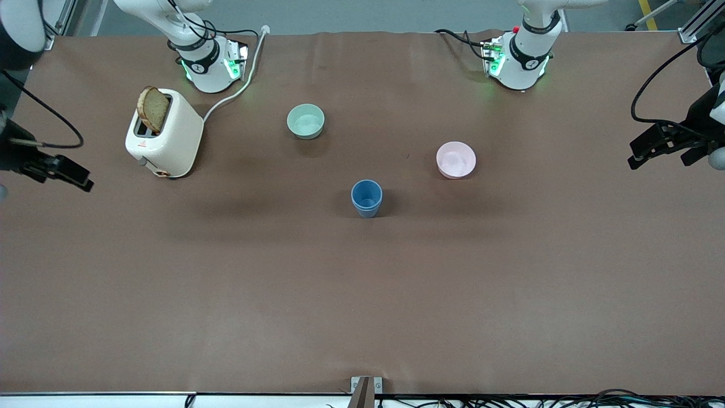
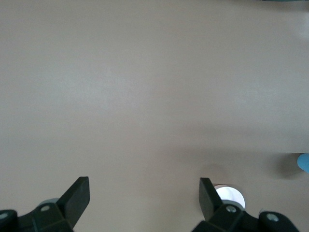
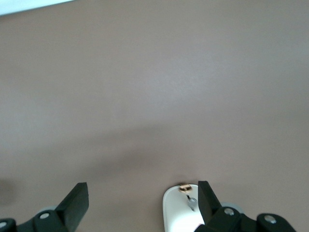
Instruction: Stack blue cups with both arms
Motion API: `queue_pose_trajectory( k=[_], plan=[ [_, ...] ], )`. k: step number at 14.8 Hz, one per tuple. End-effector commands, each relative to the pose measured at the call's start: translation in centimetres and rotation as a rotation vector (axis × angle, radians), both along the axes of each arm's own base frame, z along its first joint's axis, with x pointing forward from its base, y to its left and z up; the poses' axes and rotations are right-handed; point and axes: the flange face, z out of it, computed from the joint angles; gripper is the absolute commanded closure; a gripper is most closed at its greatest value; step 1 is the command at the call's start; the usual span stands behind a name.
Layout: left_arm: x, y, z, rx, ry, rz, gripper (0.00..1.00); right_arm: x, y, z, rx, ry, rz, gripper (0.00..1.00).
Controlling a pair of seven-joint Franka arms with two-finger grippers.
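Blue plastic tumblers (image 1: 366, 198) sit nested mid-table, looking like one cup. Left gripper (image 1: 660, 148) and right gripper (image 1: 62, 173), half cropped at the brown table's (image 1: 362, 294) ends, hang wide open.

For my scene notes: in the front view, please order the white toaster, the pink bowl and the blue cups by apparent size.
1. White toaster, clearly largest.
2. Round pink bowl.
3. Stacked blue plastic cups, slightly narrower than the bowl.

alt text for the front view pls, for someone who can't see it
One blue cup stack stands mid-table, nearer the camera than a pale green bowl and a pink bowl. A white toaster holding bread sits toward the right arm's end. The open left gripper and right gripper are at the table's ends.
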Motion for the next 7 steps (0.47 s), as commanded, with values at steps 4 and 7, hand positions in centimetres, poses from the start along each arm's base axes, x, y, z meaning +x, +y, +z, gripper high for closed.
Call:
queue_pose_trajectory(
  k=[4, 7],
  plan=[
    [-0.5, -0.2, 0.7, -0.009, 0.008, 0.001, 0.0, -2.0, -0.7, 6.6, -0.026, 0.006, 0.093, 0.0],
    [-0.5, -0.1, 0.7, -0.009, 0.008, 0.003, 0.0, -3.0, -0.4, 5.8, -0.011, 0.092, 0.168, 0.0]
  ],
)
